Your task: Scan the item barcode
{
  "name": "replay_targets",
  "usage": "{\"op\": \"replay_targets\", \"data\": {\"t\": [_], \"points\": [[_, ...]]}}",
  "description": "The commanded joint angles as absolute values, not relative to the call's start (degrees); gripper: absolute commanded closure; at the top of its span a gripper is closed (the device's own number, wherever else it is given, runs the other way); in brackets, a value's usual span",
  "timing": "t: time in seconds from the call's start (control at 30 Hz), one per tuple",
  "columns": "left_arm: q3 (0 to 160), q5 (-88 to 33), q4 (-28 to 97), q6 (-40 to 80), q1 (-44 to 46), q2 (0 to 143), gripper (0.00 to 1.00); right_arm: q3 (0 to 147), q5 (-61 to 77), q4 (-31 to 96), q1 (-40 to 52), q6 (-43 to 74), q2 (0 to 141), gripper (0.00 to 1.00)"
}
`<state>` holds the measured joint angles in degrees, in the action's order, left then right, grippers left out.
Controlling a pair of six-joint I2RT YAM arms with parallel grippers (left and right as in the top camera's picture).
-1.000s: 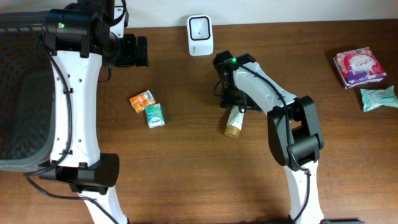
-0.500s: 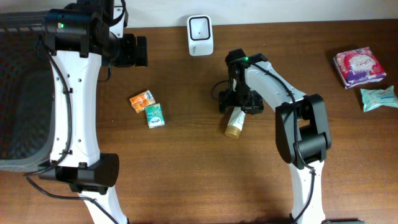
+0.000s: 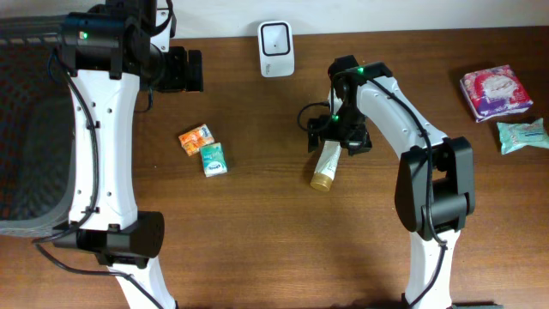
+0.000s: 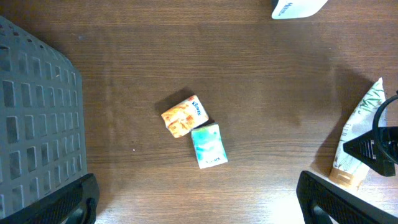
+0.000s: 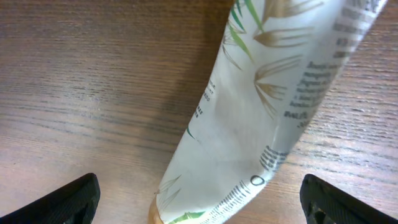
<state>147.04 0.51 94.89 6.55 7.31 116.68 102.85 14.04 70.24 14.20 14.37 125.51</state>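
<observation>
Between the spread jaws of the right gripper lies the tube, a soft, flattened squeeze tube of glossy off-white plastic printed with green and tan leaf sprigs and small dark lettering. It runs slantwise across the gap, and neither black fingertip touches it; the jaws stand wide open and hold nothing. From overhead the tube tapers to a round tan cap that pokes out below the gripper, flat on the brown wood-grain table.

Beyond the right jaws, toward the table's far edge, stands the barcode scanner, a small white rounded box with a dark window.

The left gripper hangs high with its jaws also fully apart and empty. Below them, near the middle of the gap, two small rectangular tissue packs in crinkly film lie corner to corner: an orange pack and a teal pack. Outside the left-hand finger sits a dark grey plastic basket with a square-holed grid wall.

Well to the right of the right jaws rest a pink wrapped pack and a pale teal wipes pouch.
</observation>
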Motion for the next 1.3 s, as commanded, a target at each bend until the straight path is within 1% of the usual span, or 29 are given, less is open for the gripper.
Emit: {"op": "replay_targets", "data": {"t": [0.0,0.03,0.1,0.13,0.23,0.3,0.4,0.63,0.73,0.97,1.0,1.03,1.1,1.17,1.2,1.23,1.27], "points": [[147.04,0.89,94.83,6.83,6.96,116.66,0.01,104.75,12.78,71.2,14.7,15.94,123.04,0.01],[147.04,0.89,94.83,6.83,6.96,116.66,0.01,105.45,9.93,71.77,15.09,17.87,122.08,0.01],[147.04,0.89,94.83,6.83,6.96,116.66,0.01,105.84,-0.78,72.23,16.99,25.1,120.77,0.01],[147.04,0.89,94.83,6.83,6.96,116.66,0.01,105.82,-6.52,72.03,18.61,31.35,120.86,0.02],[147.04,0.89,94.85,6.83,6.96,116.66,0.01,105.73,-14.9,69.84,22.59,39.57,122.37,0.01],[147.04,0.89,94.83,6.83,6.96,116.66,0.01,105.6,-20.64,68.36,25.74,42.63,123.9,0.01],[147.04,0.91,94.83,6.83,6.96,116.66,0.01,105.54,-28.91,68.31,29.32,47.88,125.4,0.09],[147.04,0.89,94.85,6.83,6.96,116.66,0.01,105.54,-29.69,66.11,29.52,48.97,129.71,0.09],[147.04,0.89,94.83,6.83,6.96,116.66,0.01,105.54,-30.7,65.34,29.52,48.99,131.66,0.19],[147.04,0.89,94.85,6.83,6.96,116.66,0.01,105.32,-30.52,65.3,28.53,48.95,136.0,0.22],[147.04,0.89,94.83,6.83,6.96,116.66,0.01,105.32,-28.03,65.3,28.1,48.51,136.4,0.26],[147.04,0.89,94.83,6.83,6.96,116.66,0.01,105.32,-25.87,65.3,27.83,48.23,136.4,0.33],[147.04,0.89,94.83,6.83,6.96,116.66,0.01,105.34,-24.8,64.86,27.66,45.69,136.33,0.5],[147.04,0.89,94.83,6.83,7.09,116.66,0.01,105.41,-23.79,64.45,27.68,42.85,136.33,0.75],[147.04,0.89,94.85,6.83,7.11,116.66,0.01,105.73,-22.44,64.53,27.66,41.1,136.33,0.89],[147.04,0.89,94.85,6.83,7.11,116.66,0.01,106.39,-20.84,64.9,27.66,39.35,136.09,0.96],[147.04,0.91,94.85,6.83,7.11,116.66,0.01,107.61,-19.92,66.11,27.68,38.94,135.5,0.96]]}}
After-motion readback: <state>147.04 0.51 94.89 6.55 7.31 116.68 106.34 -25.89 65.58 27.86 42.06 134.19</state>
